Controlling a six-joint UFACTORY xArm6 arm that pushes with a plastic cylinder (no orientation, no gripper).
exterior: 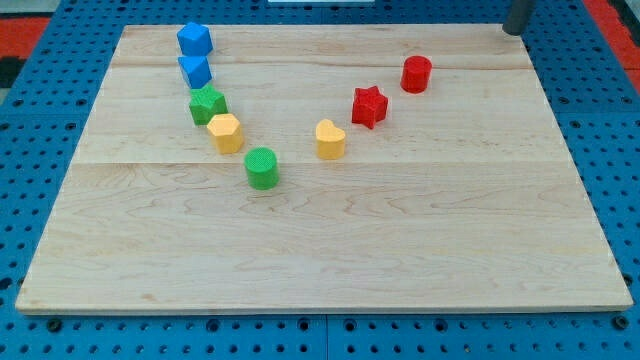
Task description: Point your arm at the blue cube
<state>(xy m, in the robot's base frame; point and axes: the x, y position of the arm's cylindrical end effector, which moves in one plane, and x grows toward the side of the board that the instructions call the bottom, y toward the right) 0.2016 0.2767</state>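
Note:
A blue cube (196, 71) sits near the view's top left of the wooden board. Another blue block (194, 39), with a more angular shape, lies just below it. My tip (514, 31) shows at the view's top right, at the board's far edge. It is far to the right of both blue blocks and touches no block. The nearest block to it is a red cylinder (416, 74), below and to its left.
Below the blue cube, a green star (207, 104), a yellow hexagon (226, 132) and a green cylinder (262, 168) run in a diagonal line. A yellow heart (330, 139) and a red star (369, 106) lie mid-board. The board (330, 260) rests on blue pegboard.

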